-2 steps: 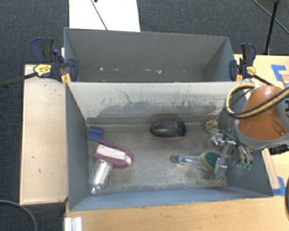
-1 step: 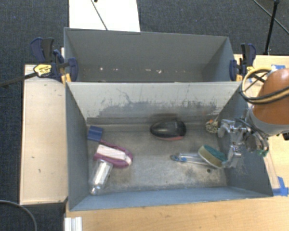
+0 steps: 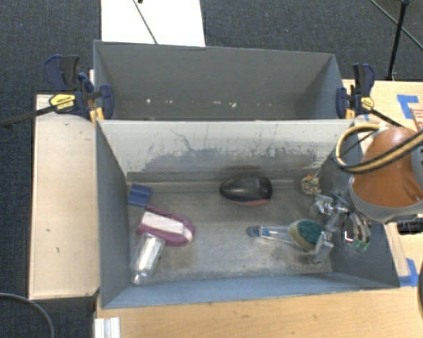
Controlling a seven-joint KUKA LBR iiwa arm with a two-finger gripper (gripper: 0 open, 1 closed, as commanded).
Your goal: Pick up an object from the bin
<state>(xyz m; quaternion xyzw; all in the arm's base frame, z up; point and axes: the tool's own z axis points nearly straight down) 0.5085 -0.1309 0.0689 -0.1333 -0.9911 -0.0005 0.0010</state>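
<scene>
My gripper (image 3: 323, 248) is low in the bin's front right corner, its metal fingers down beside the green head of a brush-like thing. That thing (image 3: 289, 234) has a teal-green round head and a clear blue handle pointing left along the floor. The finger nearest the camera touches or almost touches the green head; I cannot tell whether the head sits between the fingers. A black oval computer mouse (image 3: 246, 189) with a red underside lies near the back wall, up and left of the gripper.
At the left lie a purple and white block (image 3: 166, 227), a clear silvery bottle (image 3: 146, 255) and a small blue piece (image 3: 139, 196). A small brownish bit (image 3: 310, 184) rests by the right wall. The arm with its orange cover hangs over the right rim.
</scene>
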